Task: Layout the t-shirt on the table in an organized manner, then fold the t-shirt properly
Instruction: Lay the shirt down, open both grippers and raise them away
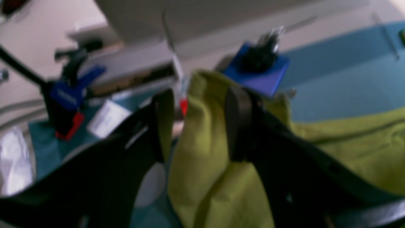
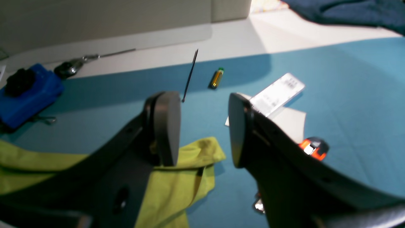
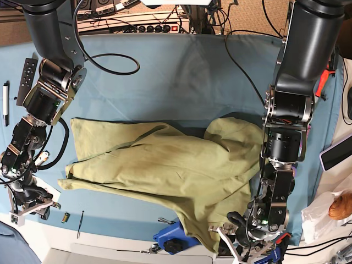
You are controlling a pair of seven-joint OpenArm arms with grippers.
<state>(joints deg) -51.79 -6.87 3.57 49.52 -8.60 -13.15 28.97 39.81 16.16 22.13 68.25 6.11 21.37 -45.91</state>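
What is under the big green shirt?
The t-shirt lies on the table with its light blue cloth, which shows all around it. Whatever sits right beneath the shirt is covered, so it cannot be seen.

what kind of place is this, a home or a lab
Most likely a robotics lab bench: a power strip with tangled cables behind the table, and small tools such as a blue box lying around the t-shirt.
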